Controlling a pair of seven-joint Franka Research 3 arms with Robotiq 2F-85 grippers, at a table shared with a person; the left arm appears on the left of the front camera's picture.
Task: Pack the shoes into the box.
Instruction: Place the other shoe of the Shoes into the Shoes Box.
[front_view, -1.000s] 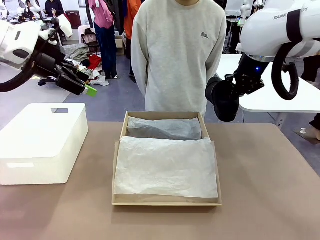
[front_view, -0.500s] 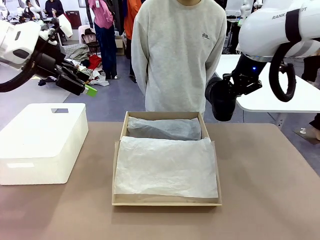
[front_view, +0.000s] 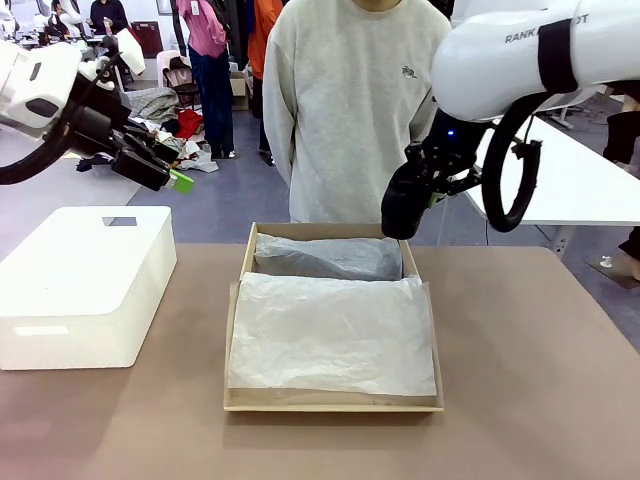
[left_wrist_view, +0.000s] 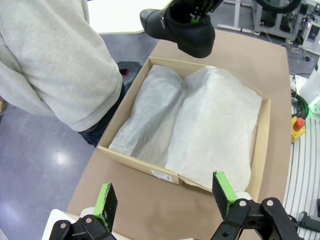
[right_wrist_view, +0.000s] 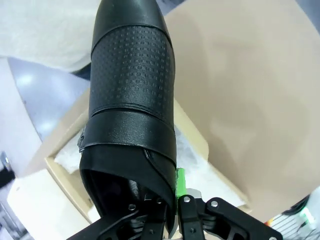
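Note:
A black glossy shoe (front_view: 403, 205) hangs in the air just above the far right corner of the box (front_view: 330, 402), with my right gripper (front_view: 432, 190) shut on its heel opening. In the right wrist view the shoe (right_wrist_view: 132, 90) points away from the right gripper (right_wrist_view: 172, 195), over the box's corner (right_wrist_view: 195, 135). White tissue paper (front_view: 330, 335) covers the tan cardboard box, and it humps up along the far side. My left gripper (front_view: 165, 175) stands open, high at the far left. Its fingers (left_wrist_view: 106, 200) frame the box (left_wrist_view: 135, 160) and the shoe (left_wrist_view: 182, 27).
A white plastic bin (front_view: 85, 280) sits on the brown table (front_view: 530, 370) to the left of the box. A person in a grey sweatshirt (front_view: 355, 110) stands at the far edge behind the box. A white table (front_view: 560, 190) stands beyond on the right.
My right arm has carried the shoe leftward, from beyond the table's far right to just above the box's far right corner. The left arm has not moved.

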